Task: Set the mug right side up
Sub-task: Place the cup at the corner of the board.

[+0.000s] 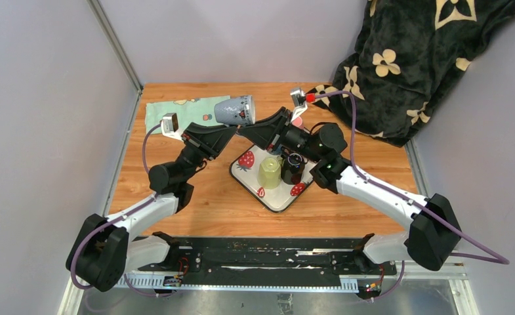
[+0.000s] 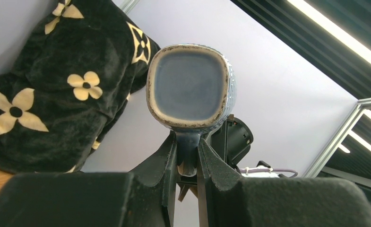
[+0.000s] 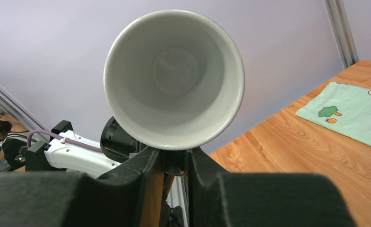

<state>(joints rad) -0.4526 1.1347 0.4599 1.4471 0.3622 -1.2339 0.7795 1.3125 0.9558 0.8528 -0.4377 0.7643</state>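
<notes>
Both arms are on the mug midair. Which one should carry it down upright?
Right. The right gripper faces into the mug, so it can likely lower it mouth-up from above; the left gripper faces its base.

- No legible text, number, brand name or label in any view.
- Black plush blanket (image 1: 425, 59): beige flower and four-point star motifs only, no letters.
- Pale green cloth (image 1: 182, 111): small cartoon tree print, no words.
- White square tray (image 1: 267, 197): red strawberry pictures, no writing.
</notes>
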